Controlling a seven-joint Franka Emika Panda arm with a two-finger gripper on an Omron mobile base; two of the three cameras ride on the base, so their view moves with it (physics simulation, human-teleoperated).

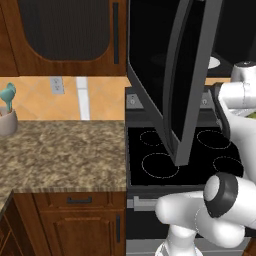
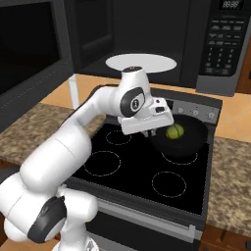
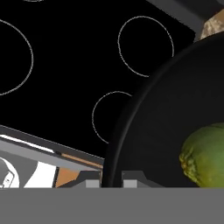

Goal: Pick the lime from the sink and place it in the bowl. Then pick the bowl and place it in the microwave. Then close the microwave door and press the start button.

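Observation:
A black bowl (image 2: pixel 188 139) hangs low over the back right burner of the stove, and the yellow-green lime (image 2: pixel 174 131) lies inside it. My gripper (image 2: pixel 153 131) is shut on the bowl's left rim. In the hand view the rim (image 3: pixel 131 118) runs between my two fingertips (image 3: pixel 92 183), with the lime (image 3: pixel 204 157) at the right. The microwave (image 2: pixel 223 44) sits above the stove, its white turntable (image 2: pixel 141 62) showing inside. The microwave door (image 1: pixel 172 80) stands swung open toward me on the left; it also shows as a dark panel (image 2: pixel 29 54) in the right base view. The sink is out of view.
A black glass cooktop (image 2: pixel 122 166) with ring burners lies below the bowl. Speckled granite counter (image 1: pixel 60 150) runs to the left, with a utensil crock (image 1: pixel 6 120) at its far end. More counter (image 2: pixel 230 181) lies right of the stove. The open door overhangs the cooktop's left half.

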